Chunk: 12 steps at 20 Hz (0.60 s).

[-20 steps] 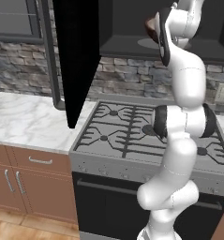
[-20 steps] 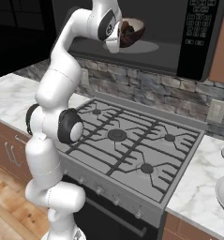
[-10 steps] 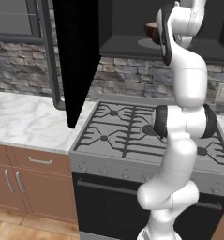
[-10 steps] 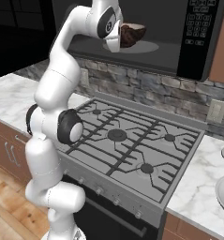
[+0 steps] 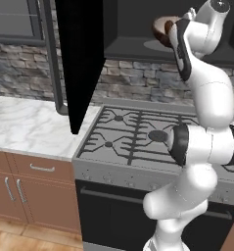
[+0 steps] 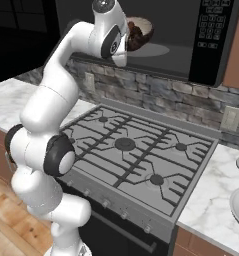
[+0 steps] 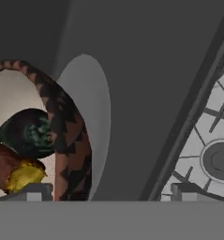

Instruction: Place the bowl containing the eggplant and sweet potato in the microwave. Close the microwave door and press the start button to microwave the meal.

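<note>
We see the stove [image 5: 138, 142] as the biggest thing in both base views, its grey grates filling the middle, with the marble counter [image 5: 25, 127] running off toward nine o'clock in the left base view. Above it hangs the microwave [image 6: 191, 45], black, its cavity open; in the right base view the keypad sits at about one o'clock. The microwave door [image 5: 79, 59] stands swung wide, a tall black slab hanging down at eleven o'clock in the left base view, its lower corner over the edge where counter meets stove.

Our arm [image 6: 56, 125] rises white from the base and reaches up to the cavity mouth. Inside the cavity we find the bowl [image 6: 141, 32], brown with a thick rim, resting on the pale round turntable [image 7: 92, 122]. From the hand view the bowl lies at nine o'clock, its patterned rim arching up and around. In it we see the eggplant [image 7: 26, 131], dark green-black, and just below it, touching, the sweet potato [image 7: 10, 171], reddish with a yellow end.

The gripper [image 7: 108, 191] has its jaws spread wide apart. The two fingertips [image 7: 36, 192] show at the bottom of the hand view, one at seven o'clock right by the bowl's rim, the other at five o'clock over the cavity's front edge. Whether that seven o'clock tip touches the rim we cannot tell; nothing is pinched between the jaws.
</note>
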Available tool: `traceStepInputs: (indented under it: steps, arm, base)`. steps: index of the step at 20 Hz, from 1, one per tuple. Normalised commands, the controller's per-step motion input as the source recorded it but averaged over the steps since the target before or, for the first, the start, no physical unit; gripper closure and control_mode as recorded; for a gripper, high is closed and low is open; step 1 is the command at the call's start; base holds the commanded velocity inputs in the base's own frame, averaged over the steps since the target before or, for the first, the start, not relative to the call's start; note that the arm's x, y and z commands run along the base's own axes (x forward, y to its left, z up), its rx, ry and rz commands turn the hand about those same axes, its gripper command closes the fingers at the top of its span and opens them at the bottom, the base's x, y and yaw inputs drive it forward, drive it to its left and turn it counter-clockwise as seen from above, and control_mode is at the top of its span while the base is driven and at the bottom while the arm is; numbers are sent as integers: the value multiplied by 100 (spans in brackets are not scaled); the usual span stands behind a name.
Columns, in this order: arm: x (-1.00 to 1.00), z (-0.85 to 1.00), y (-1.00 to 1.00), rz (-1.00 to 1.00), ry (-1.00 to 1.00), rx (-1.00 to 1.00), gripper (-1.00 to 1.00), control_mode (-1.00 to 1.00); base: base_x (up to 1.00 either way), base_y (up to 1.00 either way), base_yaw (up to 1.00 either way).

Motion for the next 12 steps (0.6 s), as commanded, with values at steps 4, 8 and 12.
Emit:
traceStepInputs:
  steps: [4, 8, 12]
  arm:
    - [-47, 77, 0, 0, -10, 0, -100, -100]
    - [-70, 91, 0, 0, -2, 0, -100, -100]
    - [-100, 16, 0, 2, 8, -9, -100, -100]
  base:
    - [0, 0, 0]
    - [0, 0, 0]
    - [0, 0, 0]
